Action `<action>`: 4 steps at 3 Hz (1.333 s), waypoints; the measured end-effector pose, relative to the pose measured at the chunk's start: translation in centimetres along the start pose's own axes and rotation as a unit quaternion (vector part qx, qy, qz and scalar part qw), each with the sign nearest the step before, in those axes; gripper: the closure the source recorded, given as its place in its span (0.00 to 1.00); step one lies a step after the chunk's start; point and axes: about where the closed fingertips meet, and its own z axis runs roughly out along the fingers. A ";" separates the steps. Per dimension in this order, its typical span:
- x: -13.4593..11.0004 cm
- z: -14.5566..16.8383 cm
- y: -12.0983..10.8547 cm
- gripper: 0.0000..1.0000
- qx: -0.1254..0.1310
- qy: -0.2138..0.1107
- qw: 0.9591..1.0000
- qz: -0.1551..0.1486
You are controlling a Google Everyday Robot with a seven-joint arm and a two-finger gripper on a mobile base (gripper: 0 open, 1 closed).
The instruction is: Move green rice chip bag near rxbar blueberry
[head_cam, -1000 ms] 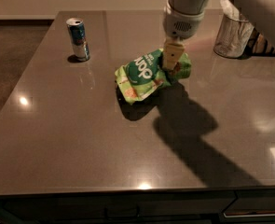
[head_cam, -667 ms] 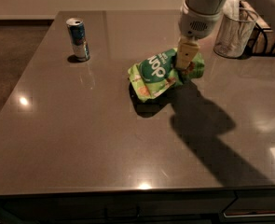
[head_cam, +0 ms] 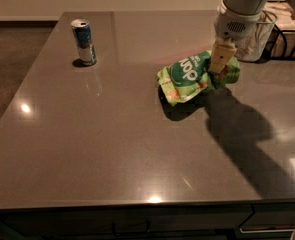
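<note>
The green rice chip bag [head_cam: 189,78], light green with a dark green circle and white letters, hangs tilted just above the grey table [head_cam: 112,149], with its shadow beneath it. My gripper [head_cam: 218,69] comes down from the upper right and is opening at the bag's right end. The rxbar blueberry does not show in the view; it is hidden or out of view.
A blue-and-silver drink can [head_cam: 83,41] stands upright at the back left of the table. A clear container [head_cam: 252,34] and a dark wire rack [head_cam: 287,29] stand at the back right, behind the arm. The table's front edge runs along the bottom.
My gripper has moved to the right with the bag. The can has not moved on the table.
</note>
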 end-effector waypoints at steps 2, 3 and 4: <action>3.4 0.6 0.3 0.12 -0.017 -0.002 1.000 0.009; 3.2 0.8 0.0 0.00 -0.013 -0.004 1.000 0.008; 3.2 0.8 0.0 0.00 -0.013 -0.004 1.000 0.008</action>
